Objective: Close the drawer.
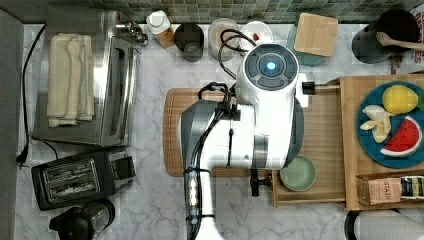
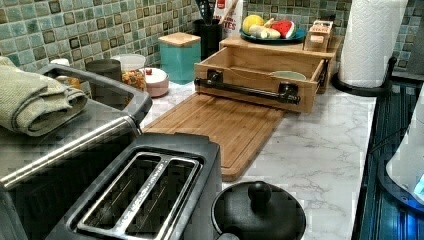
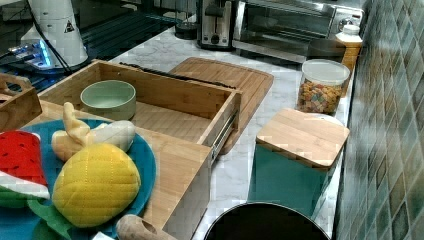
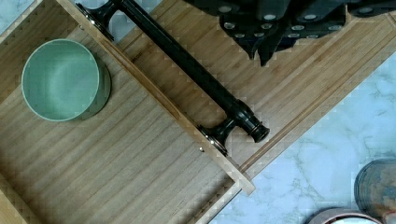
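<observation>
Judging by the wrist view, the arm is hanging above the cutting board [image 4: 299, 93] w/ the gripper [image 4: 264, 28] well above the drawer's black bar handle [image 4: 187, 70], not touching it; fingers are dark and bunched at the frame edge, so can't tell if they're spread or closed. Step in hand looks like the approach, pre-contact: the drawer [image 2: 260, 75] is sitting fully pulled out over the far end of the board, w/ a green bowl [image 4: 63, 79] resting in one corner. Next move is prob. calling for the fingers to get against the handle or front panel and push straight along the slide rails toward the wooden cabinet [image 3: 175, 170]; an off-centre push might be skewing it. The left view is giving the handle [image 2: 247, 90] front-on, posts and all, which the top view is hiding under the arm's white body [image 1: 265, 110]. The right view is showing the metal slide rail [image 3: 222, 135] on the drawer's side. Farther back, the top view is showing the blue plate [image 1: 367, 145] of toy fruit on the cabinet top.
</observation>
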Available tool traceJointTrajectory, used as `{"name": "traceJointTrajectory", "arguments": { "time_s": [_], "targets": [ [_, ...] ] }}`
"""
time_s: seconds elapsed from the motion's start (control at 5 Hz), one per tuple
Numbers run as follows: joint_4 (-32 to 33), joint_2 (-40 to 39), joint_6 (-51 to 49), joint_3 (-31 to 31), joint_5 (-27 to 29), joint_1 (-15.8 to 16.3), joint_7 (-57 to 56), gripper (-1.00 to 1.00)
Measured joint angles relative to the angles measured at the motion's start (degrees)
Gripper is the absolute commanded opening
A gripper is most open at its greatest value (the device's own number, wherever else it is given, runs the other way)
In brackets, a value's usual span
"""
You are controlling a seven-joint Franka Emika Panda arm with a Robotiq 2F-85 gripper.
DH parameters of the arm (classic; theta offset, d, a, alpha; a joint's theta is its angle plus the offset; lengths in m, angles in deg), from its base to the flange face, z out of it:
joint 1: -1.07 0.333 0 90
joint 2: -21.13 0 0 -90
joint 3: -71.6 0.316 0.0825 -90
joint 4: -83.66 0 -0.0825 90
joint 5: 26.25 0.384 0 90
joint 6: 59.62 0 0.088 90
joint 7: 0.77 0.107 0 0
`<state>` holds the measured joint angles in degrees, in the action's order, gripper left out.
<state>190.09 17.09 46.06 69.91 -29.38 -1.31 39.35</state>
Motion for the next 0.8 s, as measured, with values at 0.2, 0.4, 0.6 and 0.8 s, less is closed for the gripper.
{"name": "traceJointTrajectory", "arguments": {
  "time_s": [0.2, 0.4, 0.6, 0.8],
  "targets": [
    [0.3, 0.0, 0.2, 0.0, 0.0, 0.0, 0.0, -1.00],
    [0.8, -0.1, 0.2, 0.0, 0.0, 0.0, 0.0, -1.00],
    [3.7, 0.4, 7.1, 0.0, -0.1, -0.1, -2.5, -1.00],
    [9.7, 2.8, 14.3, 0.6, -0.1, -0.4, -10.9, -1.00]
  ]
}}
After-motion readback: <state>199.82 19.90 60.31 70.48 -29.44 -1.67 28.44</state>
